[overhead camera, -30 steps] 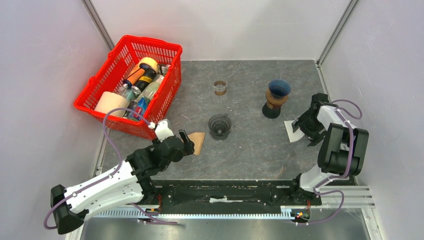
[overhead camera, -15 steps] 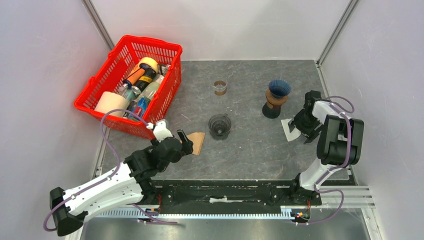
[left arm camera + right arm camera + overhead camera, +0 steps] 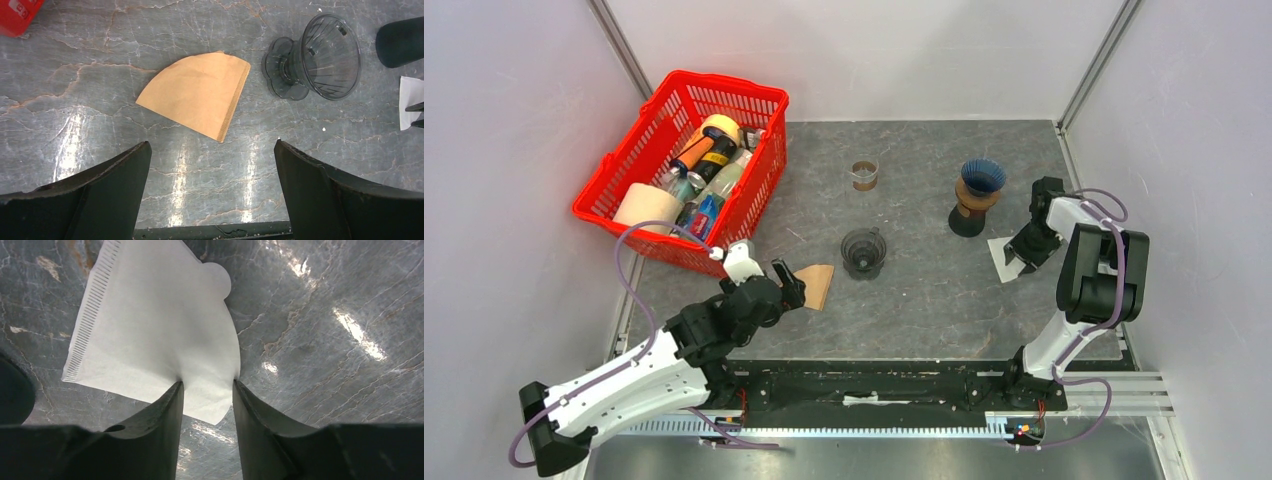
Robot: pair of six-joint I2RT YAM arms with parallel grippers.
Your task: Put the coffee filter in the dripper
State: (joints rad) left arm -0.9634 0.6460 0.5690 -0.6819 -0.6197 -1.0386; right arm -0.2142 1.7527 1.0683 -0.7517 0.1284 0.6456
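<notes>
We logged the dripper (image 3: pixel 325 55) empty. The brown filter (image 3: pixel 197 95) lay flat just left of it, the left gripper (image 3: pixel 211 150) wide-open nearby. Well right of it, the right gripper (image 3: pixel 207 385) stood half-narrowed astride the white filter (image 3: pixel 150 315), unlifted.

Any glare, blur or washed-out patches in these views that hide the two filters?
Top external: even light, sharp, soft shadows only. Left wrist: vertical glare streaks on the table below the brown filter, itself crisp. Right wrist: glare patches right of the white filter, nearly washed out though its seam reads; fingers dark, featureless.
</notes>
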